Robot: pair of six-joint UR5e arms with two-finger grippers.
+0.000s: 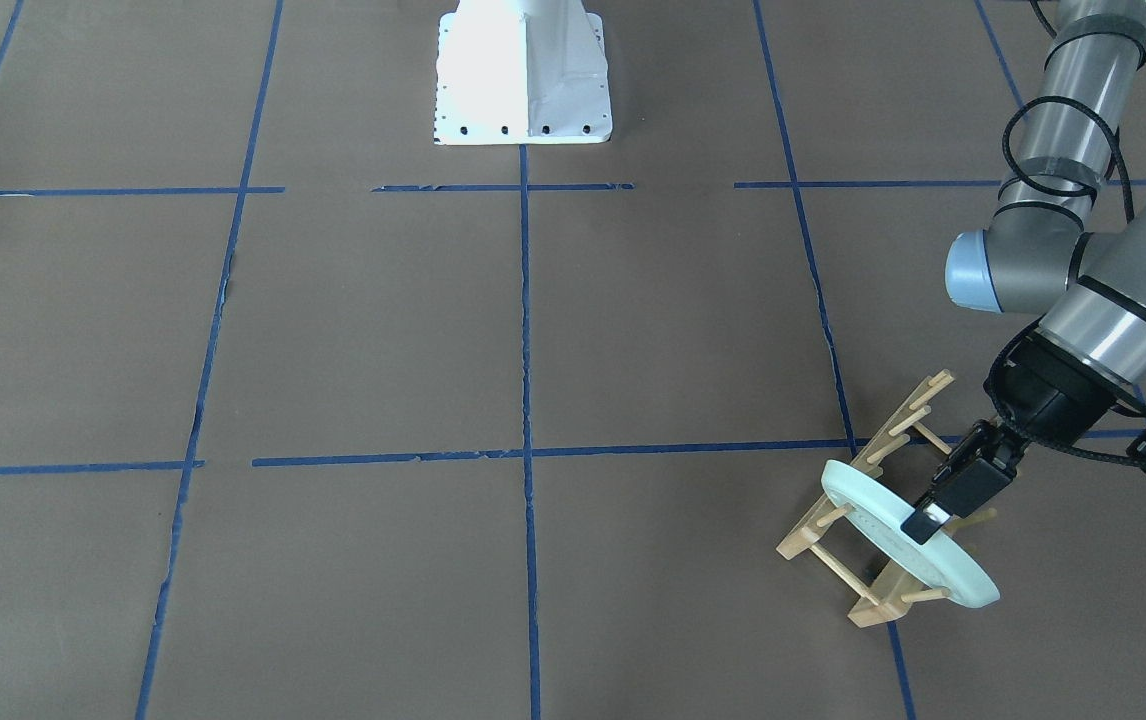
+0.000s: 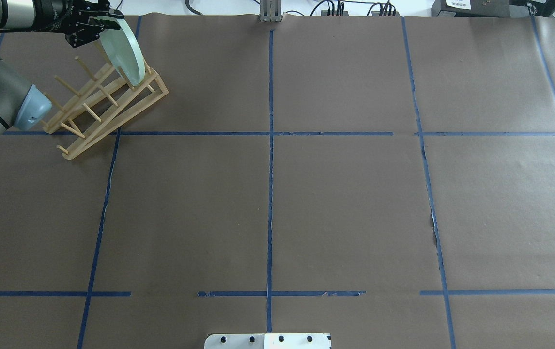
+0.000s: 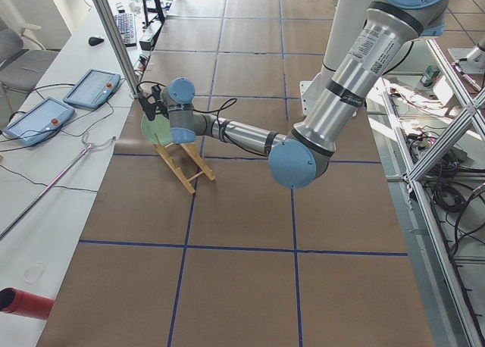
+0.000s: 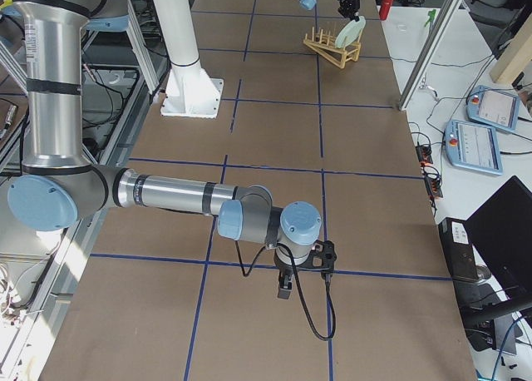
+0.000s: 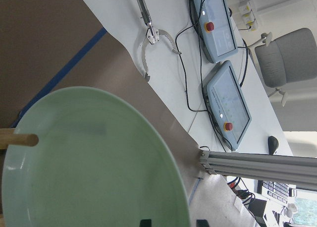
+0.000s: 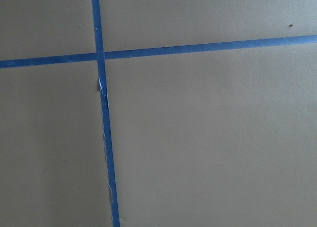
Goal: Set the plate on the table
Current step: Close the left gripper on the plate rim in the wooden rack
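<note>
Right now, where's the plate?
Overhead view, far-left corner of the table: the plate stands on edge in the wooden rack, far end, the left gripper at its top rim.

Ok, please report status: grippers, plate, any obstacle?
Left gripper straddles plate rim, grip unconfirmed. Right gripper far away over table, state unclear. Plate on edge in wooden rack, pegs beside it.
</note>
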